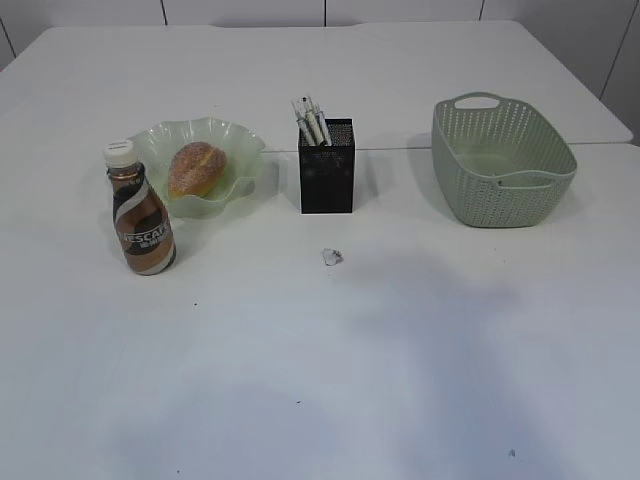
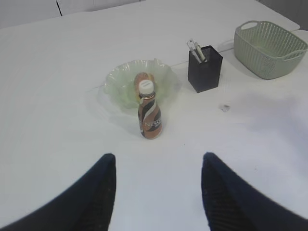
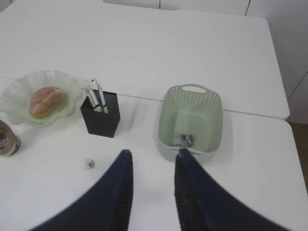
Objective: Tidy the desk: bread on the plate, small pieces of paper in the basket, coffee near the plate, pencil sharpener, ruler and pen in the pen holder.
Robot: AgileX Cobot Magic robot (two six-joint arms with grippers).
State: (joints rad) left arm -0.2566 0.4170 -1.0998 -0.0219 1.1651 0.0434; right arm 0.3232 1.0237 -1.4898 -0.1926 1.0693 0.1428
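Note:
The bread (image 1: 196, 168) lies on the pale green wavy plate (image 1: 243, 150). The coffee bottle (image 1: 142, 211) stands upright just left of the plate in front. The black pen holder (image 1: 327, 168) holds pens (image 1: 311, 121). A small crumpled paper piece (image 1: 332, 257) lies on the table in front of the holder. The green basket (image 1: 503, 160) holds a paper scrap (image 3: 186, 139). My left gripper (image 2: 158, 159) is open above bare table, well short of the bottle (image 2: 149, 111). My right gripper (image 3: 153, 155) is open and empty in front of the basket (image 3: 166, 108). Neither gripper shows in the exterior view.
A seam (image 1: 400, 149) between two white tables runs behind the plate, holder and basket. The table's right edge (image 3: 288, 120) lies beyond the basket.

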